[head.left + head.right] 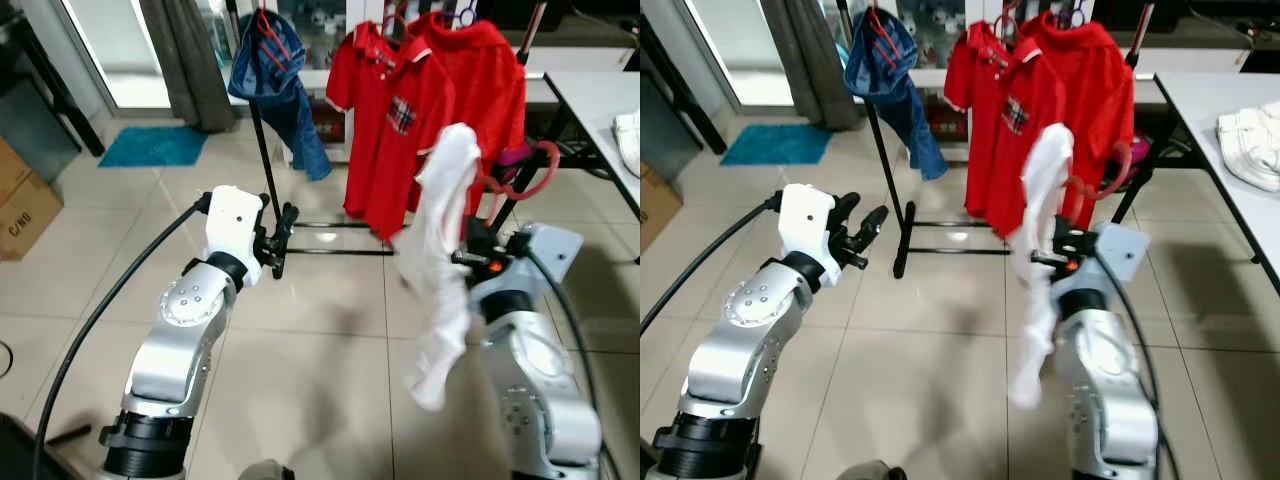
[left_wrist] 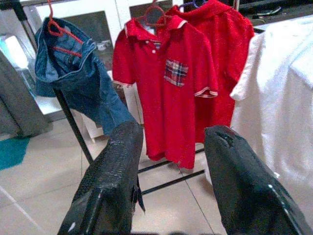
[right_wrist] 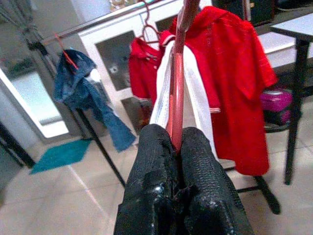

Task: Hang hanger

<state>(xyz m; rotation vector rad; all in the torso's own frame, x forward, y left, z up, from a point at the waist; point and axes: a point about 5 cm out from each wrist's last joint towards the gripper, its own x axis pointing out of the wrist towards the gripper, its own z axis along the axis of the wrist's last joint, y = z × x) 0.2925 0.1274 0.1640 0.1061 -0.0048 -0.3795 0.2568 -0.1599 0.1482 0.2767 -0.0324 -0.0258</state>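
Red polos (image 1: 400, 110) take up most of the black rack (image 1: 265, 150) ahead of me, two soft cotton shirts hanging flat side by side, with limp denim jeans (image 1: 275, 80) slung from a red hook at the rack's left end; I judge the free stretch of rail between jeans and polos is where my load belongs. Glossy pale tiles (image 1: 320, 340) run under it all, and a white table (image 1: 600, 100) stands to my right. My white shirt (image 1: 445, 260) droops long and crumpled off the pink hanger (image 1: 525, 175), its curved plastic hook pointing up and back toward me, well short of the rail, so I reckon I must step closer and lift. My right gripper (image 3: 178, 142) is clamped tight on the hanger's thin neck, textured black pads pinching it upright so the hook stays free to catch. My left gripper (image 2: 171, 161) is raised beside it with fingers spread wide and nothing in them, ready to steady the cloth.
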